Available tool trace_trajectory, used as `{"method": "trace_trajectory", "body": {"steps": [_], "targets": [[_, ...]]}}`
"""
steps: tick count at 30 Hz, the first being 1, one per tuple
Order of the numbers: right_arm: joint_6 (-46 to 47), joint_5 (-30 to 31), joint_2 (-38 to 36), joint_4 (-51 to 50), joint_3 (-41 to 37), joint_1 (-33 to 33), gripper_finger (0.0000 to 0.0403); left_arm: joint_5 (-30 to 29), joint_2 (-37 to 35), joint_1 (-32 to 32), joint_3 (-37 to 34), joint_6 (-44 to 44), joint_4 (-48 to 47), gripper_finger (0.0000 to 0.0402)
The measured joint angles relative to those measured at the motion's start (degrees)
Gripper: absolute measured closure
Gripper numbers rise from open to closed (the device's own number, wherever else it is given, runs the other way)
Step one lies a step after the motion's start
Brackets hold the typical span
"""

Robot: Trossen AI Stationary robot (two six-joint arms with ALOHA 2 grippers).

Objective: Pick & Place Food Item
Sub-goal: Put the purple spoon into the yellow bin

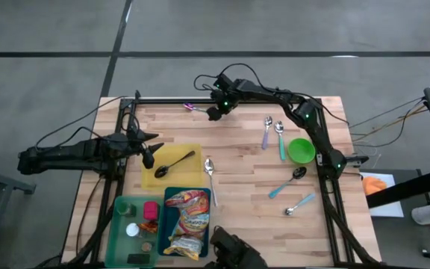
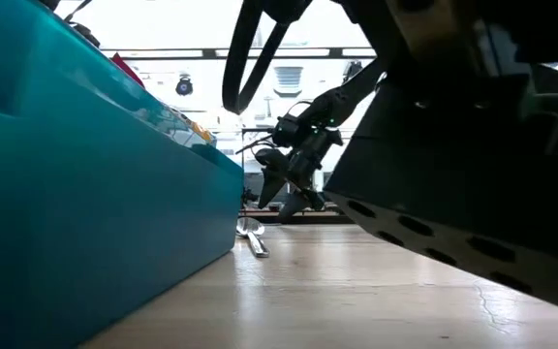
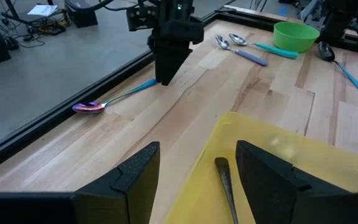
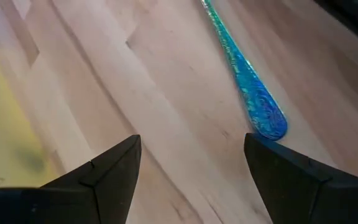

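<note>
Bins sit at the near edge of the table: a green tray of small items beside a teal bin holding a colourful snack bag, the food item, lying flat inside it. Just beyond them lies a yellow cutting board with a black spoon on it, and a silver spoon rests on the wood beside the board. The left gripper hovers over the board's left edge, its fingers apart with nothing between them and the black spoon's handle showing in the gap.

To the right are a green bowl, two spoons with blue and purple handles, and more spoons nearer the front.

Farthest back, the right gripper hangs low over the bare wood near the rear rail, fingers spread wide and empty. An iridescent spoon lies just beside it along the rail, its blue handle tip close to one fingertip but not touching.
</note>
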Motion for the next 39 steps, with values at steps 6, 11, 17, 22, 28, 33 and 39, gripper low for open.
{"method": "trace_trajectory", "body": {"steps": [6,11,17,22,28,33,39], "targets": [[2.75,1.02,0.00,0.60,0.00,0.15,0.0122,0.00,-0.01,0.00,0.00,0.02,0.00,0.0190],[-1.40,-6.57,-0.04,0.16,1.62,-0.32,0.0122,0.01,-0.02,0.01,0.00,0.01,-0.02,0.0190],[-13.08,5.34,-0.94,-3.74,8.08,-0.34,0.0122,-0.01,0.00,0.00,0.00,0.00,-0.02,0.0190],[-20.78,22.50,-0.92,-5.35,8.66,2.09,0.0122,-0.01,-0.01,0.02,0.00,0.02,-0.04,0.0190],[-22.73,12.90,-0.79,-1.27,5.27,2.14,0.0122,-0.01,-0.01,0.02,0.00,0.02,-0.09,0.0190],[-22.48,9.79,-0.81,6.31,4.47,2.07,0.0122,-0.01,0.01,0.00,0.00,0.00,-0.11,0.0190],[-22.59,6.34,-0.81,10.73,2.85,1.75,0.0122,-0.01,-0.02,0.01,0.00,0.01,-0.10,0.0190]]}}
